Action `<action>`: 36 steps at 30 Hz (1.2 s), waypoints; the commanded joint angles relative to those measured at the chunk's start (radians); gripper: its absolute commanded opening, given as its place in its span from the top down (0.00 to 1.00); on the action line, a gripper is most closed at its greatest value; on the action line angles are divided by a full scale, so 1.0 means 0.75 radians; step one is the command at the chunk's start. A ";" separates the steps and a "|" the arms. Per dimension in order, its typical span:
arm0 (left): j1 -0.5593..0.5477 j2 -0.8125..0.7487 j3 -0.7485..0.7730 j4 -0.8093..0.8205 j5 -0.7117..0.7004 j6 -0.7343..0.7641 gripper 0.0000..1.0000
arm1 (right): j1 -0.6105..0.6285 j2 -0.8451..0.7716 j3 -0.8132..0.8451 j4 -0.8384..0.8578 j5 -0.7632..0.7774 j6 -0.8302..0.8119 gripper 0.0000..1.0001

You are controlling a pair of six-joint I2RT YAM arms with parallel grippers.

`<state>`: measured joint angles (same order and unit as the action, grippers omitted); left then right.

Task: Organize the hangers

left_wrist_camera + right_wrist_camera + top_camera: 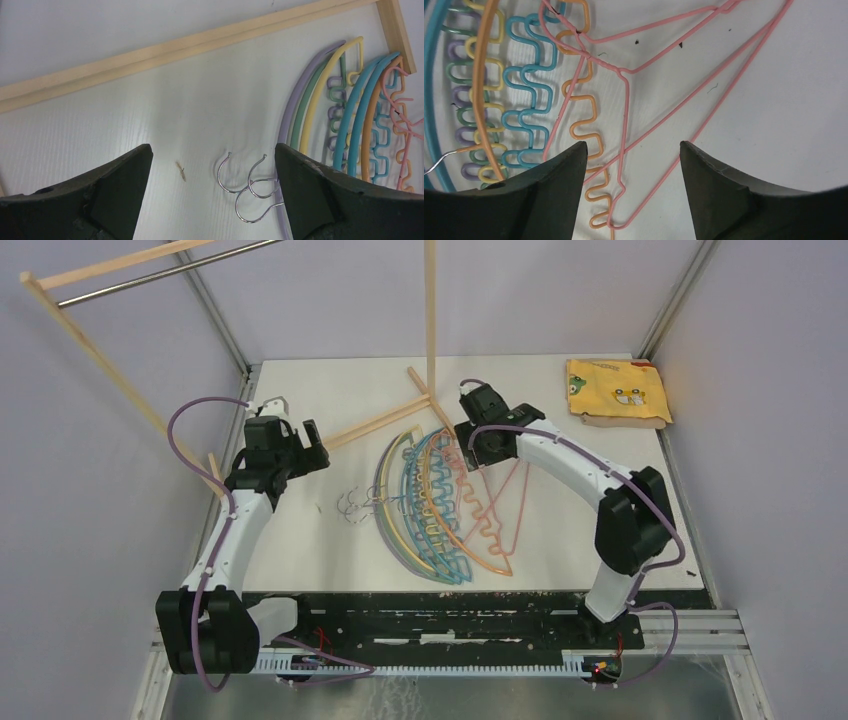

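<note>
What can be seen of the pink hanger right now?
The pink hanger is thin pink wire, straight struts meeting at a small joint. It lies flat on the white table, rightmost in the fanned pile, crossing the orange hanger's wavy bar. The right gripper hangs open above it, jaws either side of its struts, nothing gripped.

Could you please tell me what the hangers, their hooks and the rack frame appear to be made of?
The hangers look like plastic or coated wire, smooth and slightly glossy: even pastel colour with soft highlights. Their hooks seem bare metal: thin, silvery, shiny. The rack frame looks like pale unfinished wood: matte, square-edged slats; its rod appears to be grey metal.
</note>
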<state>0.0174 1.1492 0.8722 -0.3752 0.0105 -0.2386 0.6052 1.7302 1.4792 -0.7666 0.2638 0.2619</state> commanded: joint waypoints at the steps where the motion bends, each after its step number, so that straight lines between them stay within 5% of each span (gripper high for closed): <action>1: 0.002 -0.014 0.003 0.044 0.043 0.044 0.01 | 0.003 0.114 0.031 0.003 -0.005 0.025 0.27; 14: 0.002 -0.040 -0.013 0.041 0.083 0.011 0.01 | -0.009 0.342 0.088 0.041 0.094 0.035 0.50; 22: 0.001 -0.071 -0.038 0.033 0.068 0.019 0.01 | -0.045 0.439 0.096 0.083 0.058 0.035 0.50; 29: 0.002 -0.080 -0.037 0.022 0.069 0.019 0.01 | -0.066 0.457 0.071 0.101 0.002 0.045 0.63; 36: 0.001 -0.092 -0.041 0.020 0.040 0.026 0.01 | -0.065 0.351 -0.009 0.083 -0.087 0.051 0.99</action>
<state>0.0174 1.1118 0.8429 -0.3725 0.0540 -0.2390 0.5606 2.0686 1.5036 -0.7067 0.2420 0.2890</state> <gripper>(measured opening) 0.991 0.065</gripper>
